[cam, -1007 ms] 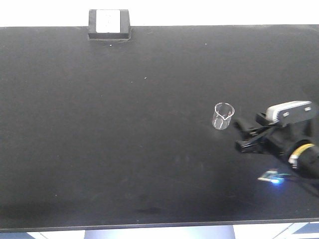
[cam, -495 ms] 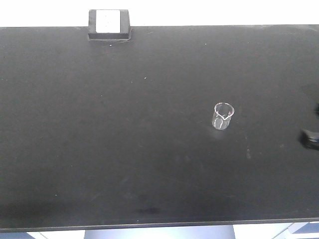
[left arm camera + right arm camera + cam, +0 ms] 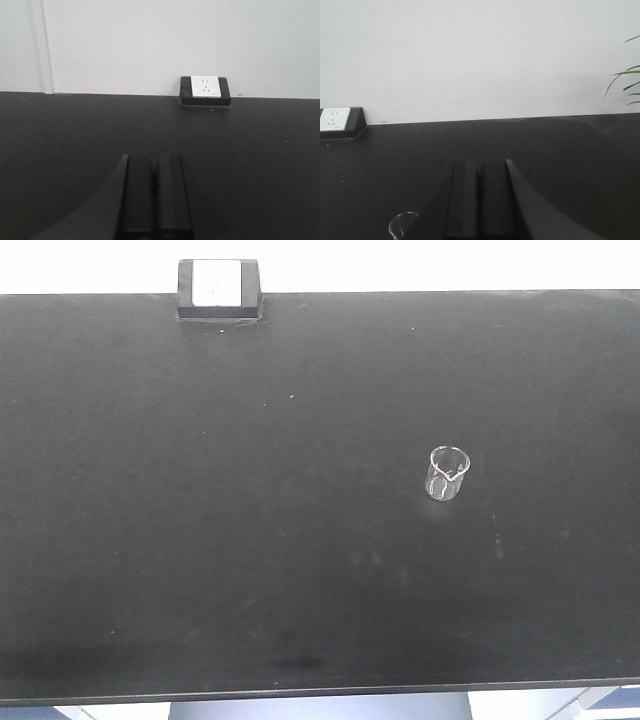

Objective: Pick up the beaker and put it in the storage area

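Front view: the beaker (image 3: 447, 473) stands upright, mouth up, on the storage area (image 3: 200, 540), right of centre in the frame and well apart from every edge. Judged from this placement, the task's goal state is already met: the glass rests on the matte black benchtop that carries the socket box (image 3: 219, 288) at its rear edge, upper left of the frame. No arm appears in this view, and nothing touches the beaker.

Left wrist view: the left gripper (image 3: 154, 197) occupies the lower centre of the frame, its 2 fingers pressed flat together with no gap and nothing between them. It points toward the socket box (image 3: 205, 90), which sits against the white wall (image 3: 150, 45) at upper right.

Right wrist view: the right gripper (image 3: 480, 200) likewise shows 2 fingers closed on each other, empty. The rim of the beaker (image 3: 402, 225) is just visible at the lower left edge of the frame, beside the fingers and apparently apart from them. A few plant leaves (image 3: 626, 75) enter at the right edge.

Open room: bare benchtop surrounds the beaker on all sides, so it appears in no danger of tipping off. The front edge lies along the bottom of the front view, the rear edge meets the wall at the top.
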### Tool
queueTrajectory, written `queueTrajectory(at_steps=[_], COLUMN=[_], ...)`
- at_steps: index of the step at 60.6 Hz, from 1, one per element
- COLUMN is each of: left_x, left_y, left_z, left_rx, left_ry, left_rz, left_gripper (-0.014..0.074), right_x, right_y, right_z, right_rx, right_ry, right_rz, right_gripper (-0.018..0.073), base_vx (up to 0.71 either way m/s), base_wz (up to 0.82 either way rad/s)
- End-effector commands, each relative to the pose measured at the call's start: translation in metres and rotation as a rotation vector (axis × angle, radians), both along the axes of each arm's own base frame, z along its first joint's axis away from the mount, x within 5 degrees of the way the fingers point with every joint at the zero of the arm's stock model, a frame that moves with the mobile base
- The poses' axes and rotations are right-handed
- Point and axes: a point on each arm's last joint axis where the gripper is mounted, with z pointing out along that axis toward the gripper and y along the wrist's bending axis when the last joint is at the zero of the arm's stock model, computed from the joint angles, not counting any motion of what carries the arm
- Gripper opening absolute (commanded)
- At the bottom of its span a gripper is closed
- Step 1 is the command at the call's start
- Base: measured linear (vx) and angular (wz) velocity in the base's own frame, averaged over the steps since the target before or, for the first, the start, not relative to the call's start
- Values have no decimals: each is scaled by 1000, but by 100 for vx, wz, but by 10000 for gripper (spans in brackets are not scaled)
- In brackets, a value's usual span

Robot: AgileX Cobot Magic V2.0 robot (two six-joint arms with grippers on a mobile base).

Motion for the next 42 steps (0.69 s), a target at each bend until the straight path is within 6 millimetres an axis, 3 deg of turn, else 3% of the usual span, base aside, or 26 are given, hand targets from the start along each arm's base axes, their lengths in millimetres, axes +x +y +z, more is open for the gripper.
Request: queueTrajectory(at_steps=[1,16,23,38,42], left_x=[0,0,0,0,0], left_y=[-2,-2,-2,-2,-2], left_z=[1,1,1,1,1], left_rx=[-10,-10,-10,-10,-10], left_ry=[-80,-80,-80,-80,-80], left_rz=[-19,-19,-19,-19,-19], left_gripper=[-8,-8,-8,-8,-8], right_x=[-1,-3,-12,-27,-25], right_y=[2,4,4,4,4], right_z=[17,2,-21,-95,-103], right_rx=[-7,4,-52,-64,-37], right_ry=[-92,-69,-67,-65,-26], right_rz=[19,43,57,59,61], right_gripper=[-8,-8,-8,-8,-8], base_vx=[0,0,0,0,0], base_wz=[0,0,0,0,0])
